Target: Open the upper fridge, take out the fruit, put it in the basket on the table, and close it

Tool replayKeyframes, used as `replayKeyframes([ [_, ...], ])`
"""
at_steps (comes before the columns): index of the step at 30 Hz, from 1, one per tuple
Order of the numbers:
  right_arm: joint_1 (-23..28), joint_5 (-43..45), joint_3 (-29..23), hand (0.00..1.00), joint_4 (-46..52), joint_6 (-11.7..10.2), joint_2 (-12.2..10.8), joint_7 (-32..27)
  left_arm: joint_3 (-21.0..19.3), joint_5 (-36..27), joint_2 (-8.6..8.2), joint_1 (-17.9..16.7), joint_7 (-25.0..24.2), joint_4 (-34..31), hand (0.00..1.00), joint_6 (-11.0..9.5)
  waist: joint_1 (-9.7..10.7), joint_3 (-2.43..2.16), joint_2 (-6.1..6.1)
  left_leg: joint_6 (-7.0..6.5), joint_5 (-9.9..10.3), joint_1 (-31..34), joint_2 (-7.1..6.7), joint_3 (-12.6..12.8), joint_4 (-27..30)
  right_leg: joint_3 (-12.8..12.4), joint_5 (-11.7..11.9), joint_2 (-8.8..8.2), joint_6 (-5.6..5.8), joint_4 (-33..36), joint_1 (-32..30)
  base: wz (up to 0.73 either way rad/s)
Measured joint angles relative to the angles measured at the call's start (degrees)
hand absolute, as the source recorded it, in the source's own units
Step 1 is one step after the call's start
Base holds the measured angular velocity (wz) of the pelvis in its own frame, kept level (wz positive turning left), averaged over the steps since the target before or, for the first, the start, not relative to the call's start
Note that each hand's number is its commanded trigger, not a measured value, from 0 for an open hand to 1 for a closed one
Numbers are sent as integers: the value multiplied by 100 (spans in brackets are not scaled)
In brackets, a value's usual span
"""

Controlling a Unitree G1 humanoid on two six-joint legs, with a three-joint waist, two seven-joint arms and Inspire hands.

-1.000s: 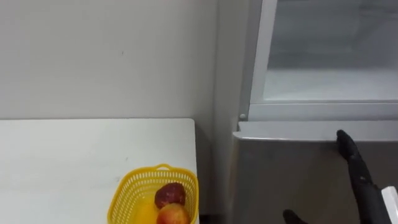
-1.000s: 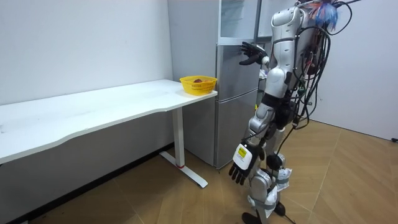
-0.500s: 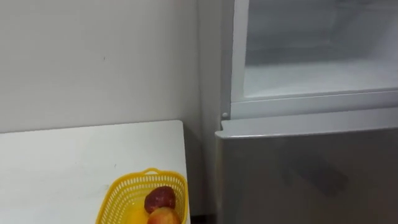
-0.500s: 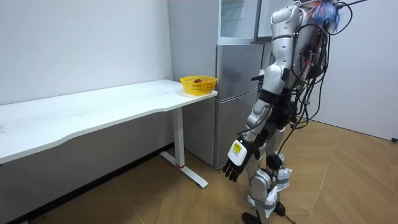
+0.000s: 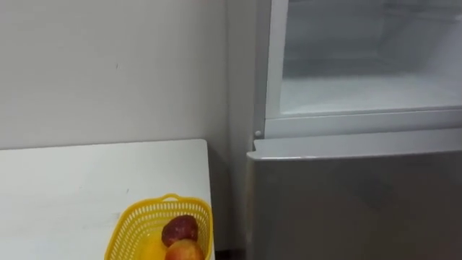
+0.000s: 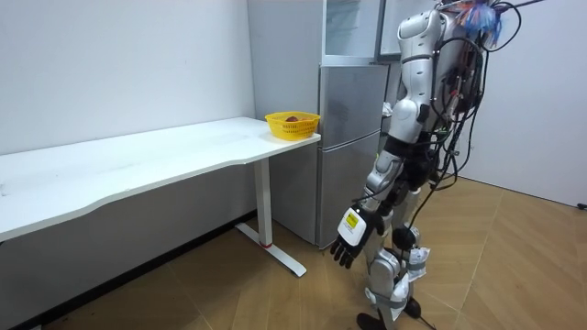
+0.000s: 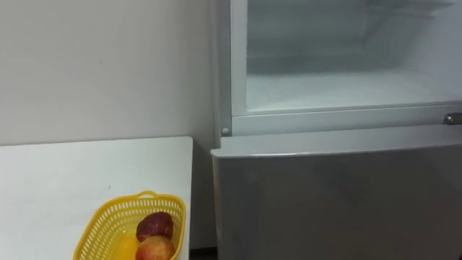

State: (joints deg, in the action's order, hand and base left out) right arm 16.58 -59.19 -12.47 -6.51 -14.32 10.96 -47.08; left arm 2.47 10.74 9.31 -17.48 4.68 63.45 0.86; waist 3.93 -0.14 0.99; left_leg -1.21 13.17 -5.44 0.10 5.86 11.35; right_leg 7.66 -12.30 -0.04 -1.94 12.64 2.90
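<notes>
Table [image 5: 72,188]: white and long, running along the pale wall; its near end stops just beside the fridge.
Basket [image 5: 124,225]: yellow plastic mesh with a small raised handle on the rim, sitting at the table's end nearest the fridge, close to the table's front edge.
Fruit: a dark red fruit [image 5: 179,230] and an orange-red fruit [image 5: 185,250] lie touching inside the basket, the red one behind the other; the yellow patch beside them is too unclear to name.
Upper fridge compartment [image 5: 361,94]: open to the robot's head camera, with a white frame around a pale, frosted-looking interior and a flat white shelf floor. It sits directly above the lower door.
Lower door [image 5: 346,202]: grey, smooth and closed, its top edge jutting slightly forward under the white frame.
Robot: stands upright on the wooden floor [image 6: 229,293], close in front of the fridge and facing it, with the table's end on its left.
Left hand [image 6: 347,246]: hangs low at the end of a straight, lowered arm, beside the robot's leg and well below the table top. Its fingers point downward, loosely spread and relaxed, with nothing in them.
</notes>
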Motion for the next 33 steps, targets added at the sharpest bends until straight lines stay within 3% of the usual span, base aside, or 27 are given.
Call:
replayKeyframes([
  [7, -358, -731, -784, 0, 71, -396, 21, -632, -467, -10, 91, 7, -34, -157, 0, -116, 61, -26, 55, 1, -1, 169, 4, 42, 21, -46, 3, 45, -9, 76, -214, -3],
  [10, -417, -1270, -1108, 0, 89, -444, 22, -817, -586, 15, 84, -19, -32, -158, 0, -116, 66, -33, 100, 0, -2, 196, -3, 100, 25, -66, -4, 36, -11, 128, -292, -11],
  [18, -659, -1327, -1850, 0, 243, -615, 72, -961, -886, 27, 121, -28, -43, -276, 0, -177, 100, -26, 156, -3, -1, 196, -5, 180, 12, -228, -12, 56, 0, 140, -341, -6],
  [23, -888, -1480, -2173, 0, 397, -642, 315, -1010, -1168, 20, 171, -29, -45, -324, 0, -292, 174, -26, 162, -5, -2, 291, -5, 194, 1, -239, -10, 56, 0, 210, -462, -2],
  [29, -1124, -1464, -2745, 0, 601, -669, 456, -1122, -1193, 29, 241, -83, -45, -324, 0, -293, 254, -31, 164, -5, -3, 288, -6, 182, 21, -146, -10, 36, -1, 198, -435, 1],
  [33, -1125, -1363, -2756, 0, 879, -696, 641, -1179, -1196, 132, 246, -78, -45, -322, 0, -297, 274, -29, 171, -4, -3, 286, -7, 181, 28, -131, -10, 33, -2, 200, -427, 1],
])
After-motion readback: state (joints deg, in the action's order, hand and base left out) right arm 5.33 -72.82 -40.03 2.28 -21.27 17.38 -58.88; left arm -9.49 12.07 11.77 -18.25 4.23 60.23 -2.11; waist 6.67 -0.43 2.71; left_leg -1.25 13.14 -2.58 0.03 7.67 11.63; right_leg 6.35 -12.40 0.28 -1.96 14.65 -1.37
